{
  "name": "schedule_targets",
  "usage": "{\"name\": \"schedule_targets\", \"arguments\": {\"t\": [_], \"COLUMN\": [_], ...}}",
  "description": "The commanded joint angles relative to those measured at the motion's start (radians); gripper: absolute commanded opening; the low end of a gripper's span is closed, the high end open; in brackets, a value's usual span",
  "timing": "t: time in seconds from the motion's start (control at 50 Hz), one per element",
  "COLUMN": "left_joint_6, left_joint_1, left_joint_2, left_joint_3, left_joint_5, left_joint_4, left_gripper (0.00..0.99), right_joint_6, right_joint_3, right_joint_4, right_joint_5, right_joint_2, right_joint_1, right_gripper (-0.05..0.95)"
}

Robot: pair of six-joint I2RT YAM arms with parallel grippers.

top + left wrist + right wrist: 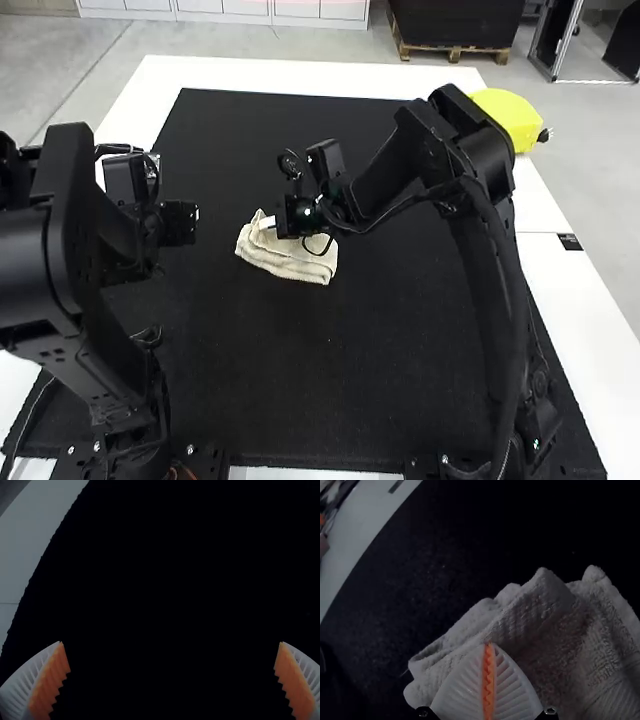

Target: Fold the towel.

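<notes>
Checking reach, your right claw [490, 645] (pressed together, btw) is nearer, right at the towel [580, 650]; your left claw [171, 642], spread, sits well apart.

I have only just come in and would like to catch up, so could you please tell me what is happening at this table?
The right arm's white, ribbed tool is shut at the cream cloth towel, which lies folded in layers on the black fabric mat; whether that tool grips any cloth is unclear. The left arm's matching tool hangs open over the mat, away from the towel.
</notes>
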Motion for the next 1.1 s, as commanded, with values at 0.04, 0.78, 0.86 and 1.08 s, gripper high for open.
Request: {"name": "schedule_targets", "arguments": {"t": [0.04, 0.78, 0.86, 1.08], "left_joint_6": [-0.004, -0.03, -0.038, -0.067], "left_joint_1": [0.002, -0.001, -0.009, -0.076], "left_joint_2": [-0.016, -0.137, -0.153, -0.219], "left_joint_3": [0.02, 0.196, 0.252, 0.388], "left_joint_5": [0.007, 0.012, 0.014, 0.014], "left_joint_4": [0.01, -0.171, -0.22, -0.357], "left_gripper": [0.964, 0.964, 0.964, 0.964], "right_joint_6": [0.004, 0.03, 0.03, 0.021], "right_joint_3": [0.043, 0.183, 0.207, 0.221], "right_joint_4": [0.006, -0.242, -0.305, -0.448], "right_joint_5": [-0.001, 0.0, 0.014, 0.086], "right_joint_2": [0.04, -0.21, -0.281, -0.54], "right_joint_1": [0.035, -0.015, -0.031, -0.09], "right_gripper": [-0.03, -0.02, -0.02, 0.35]}}
